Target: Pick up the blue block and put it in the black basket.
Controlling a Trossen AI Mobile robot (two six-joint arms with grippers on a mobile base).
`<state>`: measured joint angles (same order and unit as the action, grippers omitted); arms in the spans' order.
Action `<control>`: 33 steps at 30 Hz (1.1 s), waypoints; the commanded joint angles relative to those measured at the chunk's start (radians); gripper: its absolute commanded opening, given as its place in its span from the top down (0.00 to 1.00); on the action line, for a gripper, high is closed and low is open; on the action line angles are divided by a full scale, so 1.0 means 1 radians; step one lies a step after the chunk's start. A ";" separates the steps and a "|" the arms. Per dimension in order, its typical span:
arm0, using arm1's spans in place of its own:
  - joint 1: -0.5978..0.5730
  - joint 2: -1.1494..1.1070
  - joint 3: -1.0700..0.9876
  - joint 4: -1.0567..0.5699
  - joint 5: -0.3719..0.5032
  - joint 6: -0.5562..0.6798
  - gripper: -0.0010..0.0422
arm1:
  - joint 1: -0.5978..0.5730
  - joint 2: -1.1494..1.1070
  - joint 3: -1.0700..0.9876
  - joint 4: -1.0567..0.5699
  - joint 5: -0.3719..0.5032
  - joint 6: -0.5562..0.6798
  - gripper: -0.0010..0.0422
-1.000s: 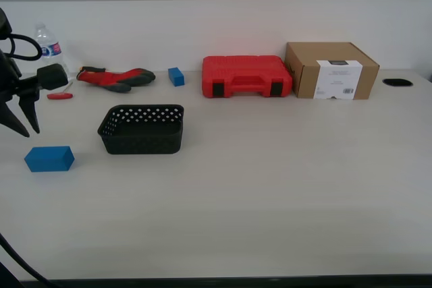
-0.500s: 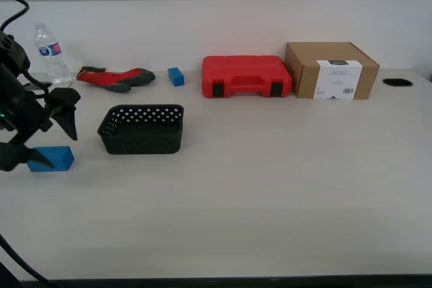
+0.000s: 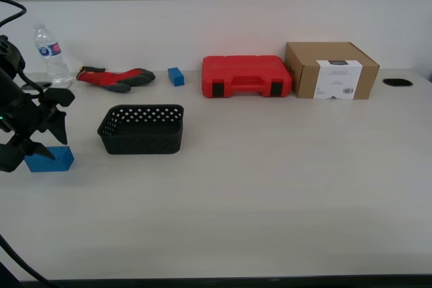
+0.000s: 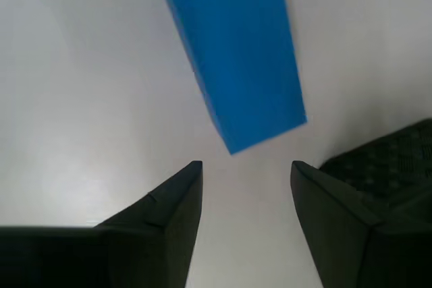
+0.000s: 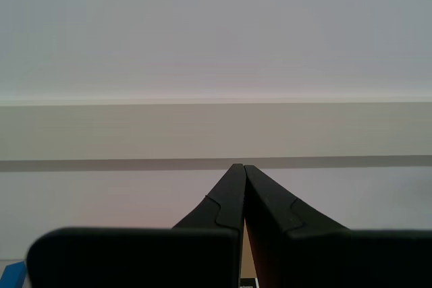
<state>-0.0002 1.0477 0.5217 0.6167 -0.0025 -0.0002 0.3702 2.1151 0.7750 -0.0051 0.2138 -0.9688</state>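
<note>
The blue block (image 3: 54, 160) lies flat on the table at the exterior view's left, a short way from the black basket (image 3: 142, 129). My first gripper (image 3: 47, 142) hangs just over the block, open, with one finger on each side of the block's near end. In the first wrist view the blue block (image 4: 236, 59) lies just ahead of the gap of my first gripper (image 4: 246, 166), and a corner of the black basket (image 4: 385, 160) shows beside one finger. My second gripper (image 5: 239, 166) is shut on nothing and faces a wall. It does not show in the exterior view.
Along the back of the table stand a water bottle (image 3: 50, 55), red and grey gloves (image 3: 115, 77), a smaller blue block (image 3: 176, 76), a red tool case (image 3: 246, 75) and a cardboard box (image 3: 331, 70). A dark cable hole (image 3: 397, 82) sits at the exterior view's far right.
My first gripper has come down from above the table to the blue block and now straddles its end. The block and the basket have not moved.
</note>
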 commanded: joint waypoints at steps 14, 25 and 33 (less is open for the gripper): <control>0.001 0.000 0.001 0.002 0.000 0.000 0.98 | 0.051 0.290 0.228 0.048 0.014 -0.056 0.24; 0.001 0.000 0.001 -0.009 0.000 0.000 0.98 | -0.001 0.339 0.383 0.028 0.049 -0.024 0.97; 0.001 0.000 0.001 -0.024 0.000 0.000 0.98 | -0.091 0.058 0.383 -0.151 0.105 0.110 0.98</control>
<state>0.0002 1.0477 0.5217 0.5911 -0.0021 -0.0002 0.2935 2.2051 1.1557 -0.1261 0.3195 -0.8825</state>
